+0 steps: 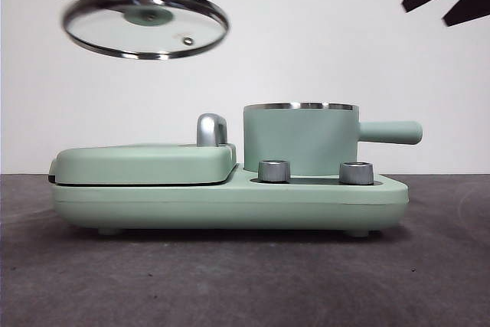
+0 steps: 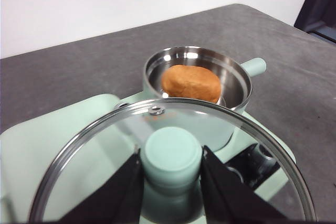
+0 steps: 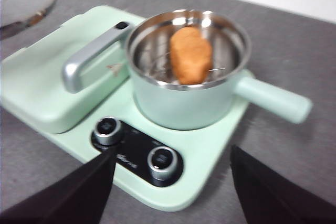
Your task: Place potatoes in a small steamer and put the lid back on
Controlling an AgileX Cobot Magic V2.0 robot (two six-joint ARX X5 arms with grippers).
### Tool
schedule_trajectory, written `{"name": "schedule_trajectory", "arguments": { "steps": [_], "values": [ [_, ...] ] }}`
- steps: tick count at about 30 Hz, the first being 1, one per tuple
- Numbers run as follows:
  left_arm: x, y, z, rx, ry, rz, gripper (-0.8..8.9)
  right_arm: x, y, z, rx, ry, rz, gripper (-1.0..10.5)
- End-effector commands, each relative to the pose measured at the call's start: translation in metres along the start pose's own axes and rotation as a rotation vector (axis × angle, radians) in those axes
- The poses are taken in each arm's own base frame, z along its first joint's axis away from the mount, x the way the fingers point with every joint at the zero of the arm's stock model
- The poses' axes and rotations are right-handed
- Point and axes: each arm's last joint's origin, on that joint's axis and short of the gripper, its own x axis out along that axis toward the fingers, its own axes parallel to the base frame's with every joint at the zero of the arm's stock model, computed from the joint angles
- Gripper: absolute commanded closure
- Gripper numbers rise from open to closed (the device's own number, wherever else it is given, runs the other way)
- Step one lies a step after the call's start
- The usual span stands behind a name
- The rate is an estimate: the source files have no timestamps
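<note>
The orange-brown potato (image 3: pixel 190 55) lies on the rack inside the mint-green small steamer (image 1: pixel 301 141), which stands on the cooker base with its handle to the right. In the left wrist view the potato (image 2: pixel 190 83) shows in the open steamer (image 2: pixel 239 96). My left gripper (image 2: pixel 171 167) is shut on the knob of the glass lid (image 2: pixel 94 145). In the front view the lid (image 1: pixel 145 23) hangs tilted high at the upper left, clear of the steamer. My right gripper (image 3: pixel 170 182) is open and holds nothing, raised above the cooker's front.
The mint-green cooker base (image 1: pixel 230 201) carries a flat griddle section (image 1: pixel 142 163) with a steel handle (image 1: pixel 212 129) on the left. Two steel dials (image 1: pixel 274 171) sit at its front. Dark grey table surface surrounds it.
</note>
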Motion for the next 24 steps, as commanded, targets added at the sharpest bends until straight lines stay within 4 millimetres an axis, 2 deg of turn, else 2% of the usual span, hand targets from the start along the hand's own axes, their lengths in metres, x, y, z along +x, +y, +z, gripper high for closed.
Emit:
{"name": "schedule_trajectory", "arguments": {
  "steps": [1,8,16,24],
  "values": [
    [0.012,-0.004,0.024,0.039,-0.096,-0.024,8.01,-0.007,0.001,-0.003,-0.017,-0.030,-0.028,6.1],
    [0.062,-0.015,0.042,0.120,-0.076,-0.077,8.01,-0.027,0.003,-0.013,-0.054,-0.038,-0.097,6.1],
    [0.123,-0.028,0.062,0.183,-0.071,-0.122,8.01,-0.035,0.005,-0.017,-0.056,-0.025,-0.098,6.1],
    [0.174,-0.032,0.056,0.215,-0.063,-0.142,8.01,-0.035,0.005,-0.018,-0.056,-0.026,-0.098,6.1]
  ]
}}
